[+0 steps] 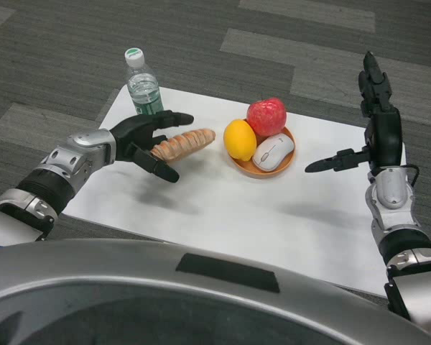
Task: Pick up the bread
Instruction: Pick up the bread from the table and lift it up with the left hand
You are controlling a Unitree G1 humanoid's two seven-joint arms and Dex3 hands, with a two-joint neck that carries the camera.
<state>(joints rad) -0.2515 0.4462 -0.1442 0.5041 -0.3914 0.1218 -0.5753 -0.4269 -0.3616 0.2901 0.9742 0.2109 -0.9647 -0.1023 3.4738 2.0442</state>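
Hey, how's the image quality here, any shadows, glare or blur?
Head view: even overhead light, soft shadow on the table below the left hand reaching around the bread; small highlights on the apple and lemon; everything reasonably sharp.

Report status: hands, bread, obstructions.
Left hand is open around the long tan bread loaf on the white table. Right hand open, raised at right. Clear plastic water bottle just behind; nothing blocking.

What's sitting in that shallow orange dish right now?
The shallow orange dish holds a red apple, a yellow lemon and a white computer mouse. They cover most of the dish floor, so anything beneath them is hidden.
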